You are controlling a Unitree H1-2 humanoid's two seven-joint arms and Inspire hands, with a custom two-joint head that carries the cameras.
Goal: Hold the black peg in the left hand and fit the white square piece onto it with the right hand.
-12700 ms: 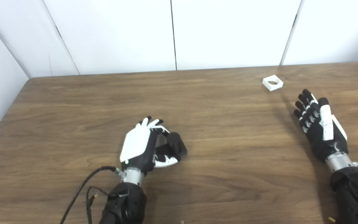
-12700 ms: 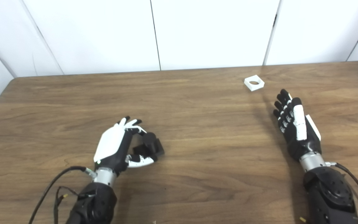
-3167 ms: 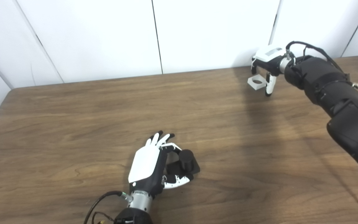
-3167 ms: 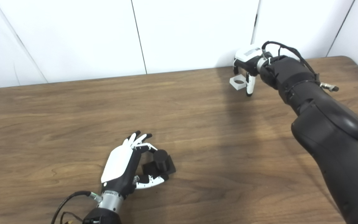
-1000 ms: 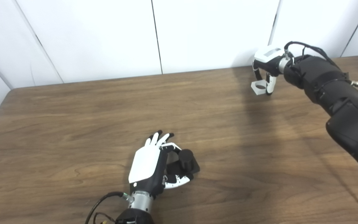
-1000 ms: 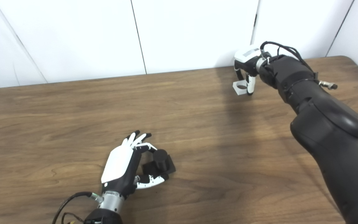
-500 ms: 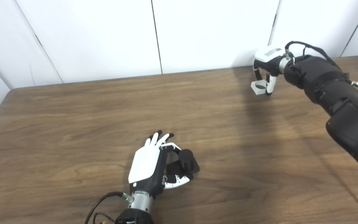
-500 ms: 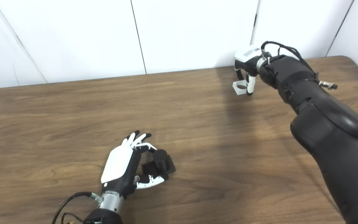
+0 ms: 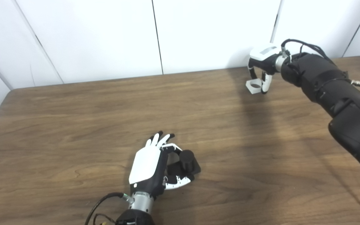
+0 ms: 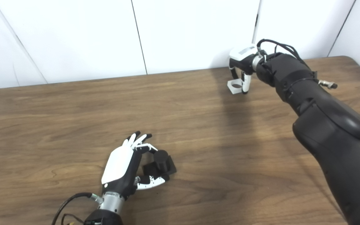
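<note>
1. Black peg [image 9: 187, 157] in the left eye view sits low in the frame, just right of centre, upright on its dark square base on the surface [image 9: 73, 106]. The left robot hand [image 9: 155, 165] is curled round it, fingers and thumb closed on the base, so the holding half of the task looks done. At the upper right, the right robot hand [image 9: 261, 67] grips the white square piece [image 9: 254, 86] between thumb and fingers. Whether the piece is clear of the wood or just touching it, I cannot tell.

2. Right eye view: the same layout. The white square piece [image 10: 235, 86], round hole facing up, is pinched in the right robot hand [image 10: 242, 64] near the upper right, close to the wall panels. The black peg [image 10: 161, 159] in the left robot hand [image 10: 127, 170] is at the lower centre-left, well apart from the piece.

3. Judged from both views: peg held, piece grasped. Left to do: carry the piece across to the peg, line up the hole and press it on.
</note>
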